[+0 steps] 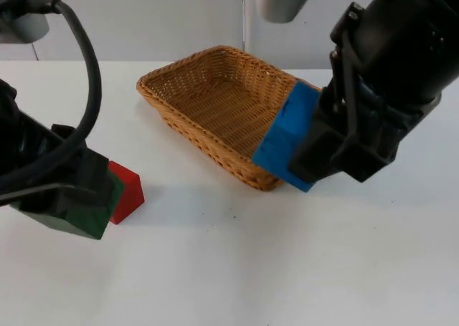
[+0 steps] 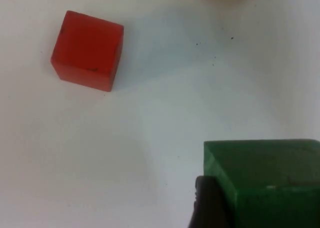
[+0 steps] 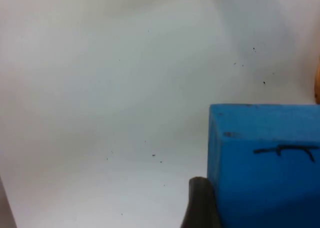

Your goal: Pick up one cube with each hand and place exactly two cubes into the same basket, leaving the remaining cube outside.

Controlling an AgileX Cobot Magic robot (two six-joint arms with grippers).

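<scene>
Cubes are both lifted: the right gripper pinches the blue cube at the basket rim, and the left gripper pinches the green cube in front of the red cube. Next, I judge, each must be carried over the basket and dropped in.

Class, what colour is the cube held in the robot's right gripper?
Blue: the right gripper holds a blue cube, clearest in the top view.

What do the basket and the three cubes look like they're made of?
The basket looks like woven wicker or rattan: tan strands in a visible weave, matte. The blue cube in the right gripper, the green cube in the left gripper and the red cube on the table look like painted wood or foam: flat matte faces, small scuffs.
</scene>
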